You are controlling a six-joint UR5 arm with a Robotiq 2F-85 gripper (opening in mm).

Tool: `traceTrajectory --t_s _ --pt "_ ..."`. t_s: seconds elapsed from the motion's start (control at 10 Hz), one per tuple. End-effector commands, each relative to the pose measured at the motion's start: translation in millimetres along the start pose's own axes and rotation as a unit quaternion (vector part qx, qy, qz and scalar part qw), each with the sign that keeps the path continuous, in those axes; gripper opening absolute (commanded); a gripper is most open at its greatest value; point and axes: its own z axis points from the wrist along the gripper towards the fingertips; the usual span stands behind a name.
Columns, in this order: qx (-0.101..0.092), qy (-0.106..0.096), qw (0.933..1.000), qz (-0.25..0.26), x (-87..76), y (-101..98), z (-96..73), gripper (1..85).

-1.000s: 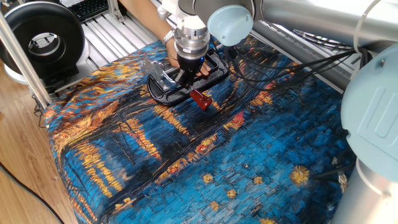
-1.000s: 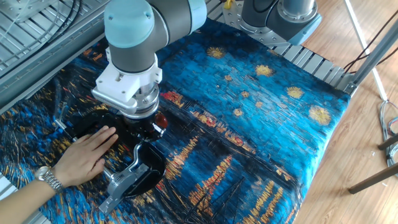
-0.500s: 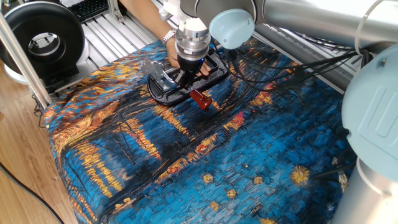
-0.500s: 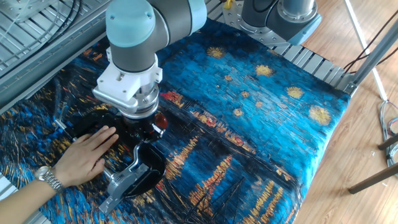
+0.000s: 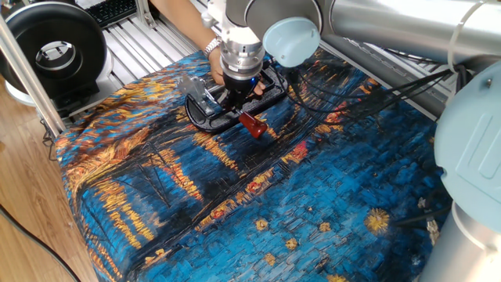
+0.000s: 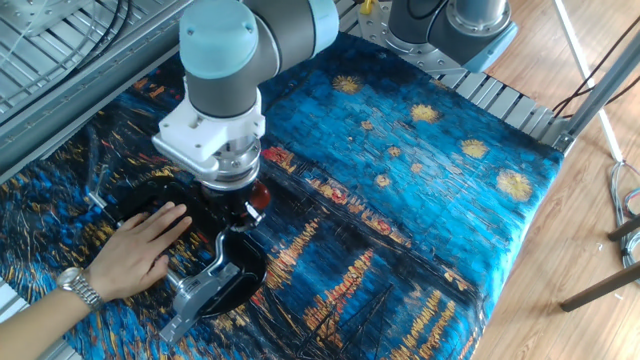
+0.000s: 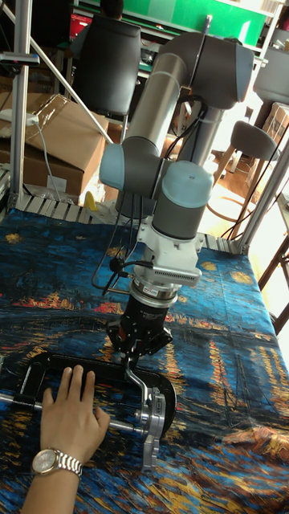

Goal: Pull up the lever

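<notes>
The lever is a thin curved silver arm that rises from a silver bracket on the black clamp frame. Its red tip points toward the cloth's middle and also shows in the other fixed view. My gripper comes straight down on the arm's upper part. Its fingers are drawn together around the arm, just behind the red tip. In one fixed view the gripper stands over the frame. The wrist hides the fingers in the other fixed view.
A person's hand with a wristwatch presses flat on the clamp frame, left of my gripper; the same hand shows beside the bracket. A painted blue and orange cloth covers the table. Cables trail behind the clamp.
My wrist has shifted slightly, to the right in the other fixed view. The red tip, the clamp and the hand stay where they were.
</notes>
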Motion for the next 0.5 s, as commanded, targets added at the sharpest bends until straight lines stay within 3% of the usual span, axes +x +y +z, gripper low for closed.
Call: traceTrajectory --t_s 0.0,0.2,0.4 --pt "-0.021 0.01 0.9997 0.001 -0.1 -3.7 -4.1 17.7" --pt "-0.028 0.017 0.9994 -0.009 -1.8 -9.9 -9.0 17.7" --pt "-0.031 0.039 0.9987 -0.013 -0.2 -10.8 -23.3 17.7"
